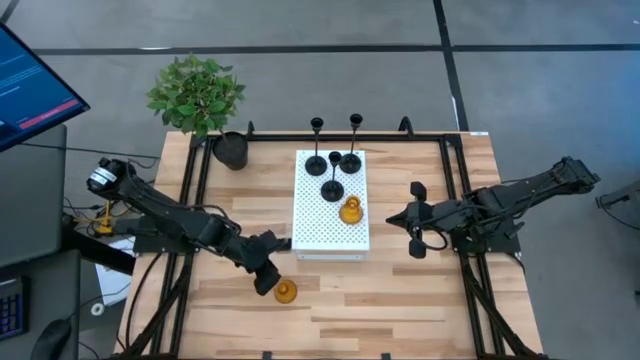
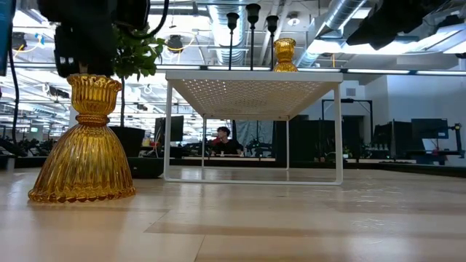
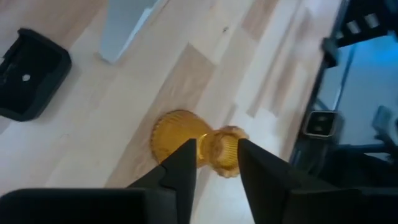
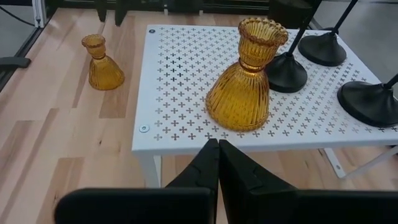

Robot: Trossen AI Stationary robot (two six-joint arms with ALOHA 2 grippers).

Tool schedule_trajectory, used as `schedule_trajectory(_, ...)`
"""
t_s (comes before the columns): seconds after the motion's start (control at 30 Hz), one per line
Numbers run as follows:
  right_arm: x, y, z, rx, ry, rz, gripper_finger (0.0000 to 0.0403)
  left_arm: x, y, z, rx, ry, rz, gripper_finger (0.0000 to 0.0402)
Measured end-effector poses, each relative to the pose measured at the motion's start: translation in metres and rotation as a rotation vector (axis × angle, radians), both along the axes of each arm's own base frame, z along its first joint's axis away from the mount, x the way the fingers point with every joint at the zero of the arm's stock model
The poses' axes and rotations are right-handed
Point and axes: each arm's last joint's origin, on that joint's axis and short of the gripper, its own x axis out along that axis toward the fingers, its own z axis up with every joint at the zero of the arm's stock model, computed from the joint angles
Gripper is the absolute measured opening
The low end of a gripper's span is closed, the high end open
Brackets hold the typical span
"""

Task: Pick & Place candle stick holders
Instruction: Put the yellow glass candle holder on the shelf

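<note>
I have the left gripper point(image 1: 268, 283) with fingers parted close to an amber holder point(image 1: 286, 292) near the tabletop's front edge. Right gripper point(image 4: 217, 163) pinched closed beside the white rack point(image 1: 312, 232). No writing readable.

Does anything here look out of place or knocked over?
Nothing is toppled. One amber holder stands alone on the wooden table, while the other sits on the white rack. The left gripper is beside it.

Overhead camera straight down, tabletop-level camera facing the room, wrist cameras close, seemingly sharing the white rack point(image 1: 331, 203).
</note>
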Motion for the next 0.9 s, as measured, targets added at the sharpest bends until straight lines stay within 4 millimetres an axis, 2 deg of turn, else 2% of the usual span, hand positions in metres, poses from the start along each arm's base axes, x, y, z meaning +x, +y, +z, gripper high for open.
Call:
schedule_trajectory(0.13, -0.001, 0.000, -0.001, -0.004, 0.014, -0.001, 0.0000, 0.009, -0.005, -0.013, 0.008, 0.054, -0.007, 0.0134)
schedule_trajectory(0.33, -0.001, 0.000, -0.001, -0.005, 0.016, -0.001, 0.0000, 0.016, -0.011, -0.026, -0.025, 0.124, -0.042, 0.0137)
schedule_trajectory(0.9, -0.001, 0.000, -0.001, 0.002, 0.016, -0.006, 0.0000, 0.021, -0.013, -0.029, -0.029, 0.108, -0.045, 0.0131)
